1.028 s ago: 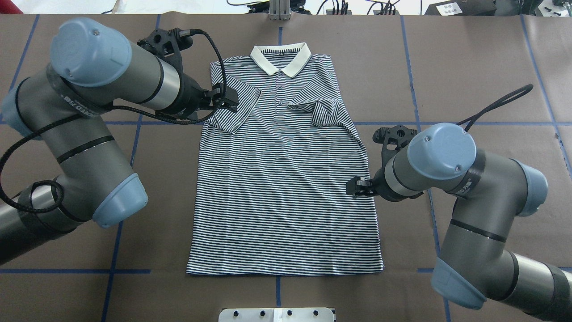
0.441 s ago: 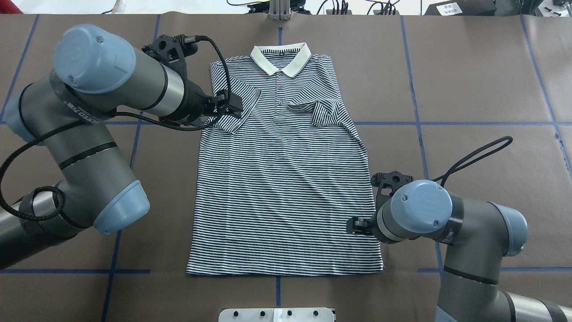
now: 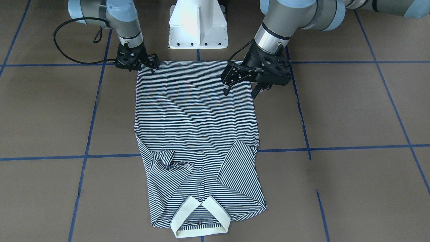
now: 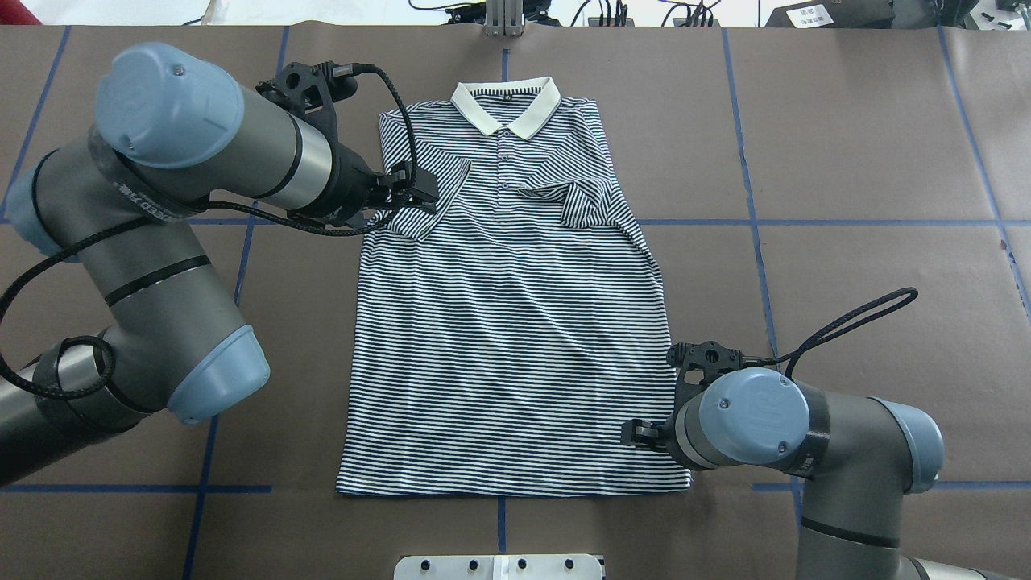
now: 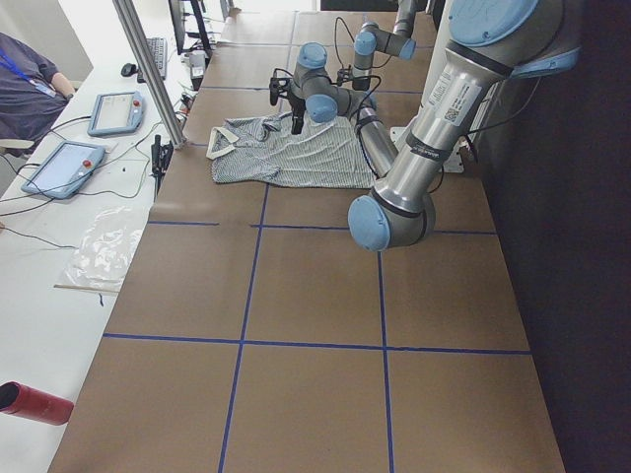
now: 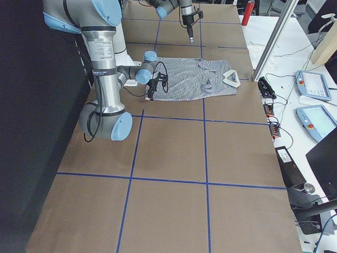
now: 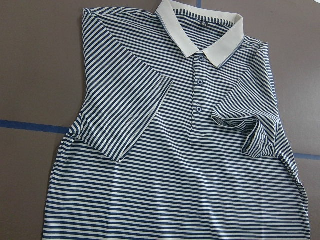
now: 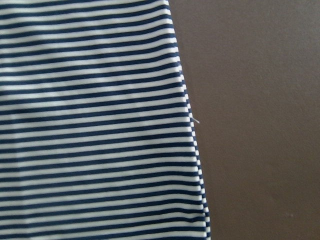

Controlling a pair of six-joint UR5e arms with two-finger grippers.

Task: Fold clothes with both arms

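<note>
The striped polo shirt (image 4: 507,338) lies flat on the brown table, cream collar (image 4: 506,105) far from the robot, hem near it, both sleeves folded inward. My left gripper (image 4: 417,190) is open and empty, held above the folded left sleeve (image 7: 125,115); in the front-facing view it (image 3: 241,90) hangs well above the cloth. My right gripper (image 4: 635,433) is low over the shirt's right edge near the hem corner, also seen in the front-facing view (image 3: 147,66); it looks open and holds nothing. The right wrist view shows only the shirt's side edge (image 8: 190,125) and bare table.
The white pedestal base (image 3: 198,23) stands behind the hem. A metal plate (image 4: 499,566) sits at the near table edge. Tablets (image 5: 64,168) and a red cylinder (image 5: 30,402) lie on the side bench. Blue tape lines cross the brown table (image 4: 846,161).
My right arm has moved along the shirt's right edge toward the hem, from mid-body to near the hem corner. My left gripper shifted slightly right over the sleeve.
</note>
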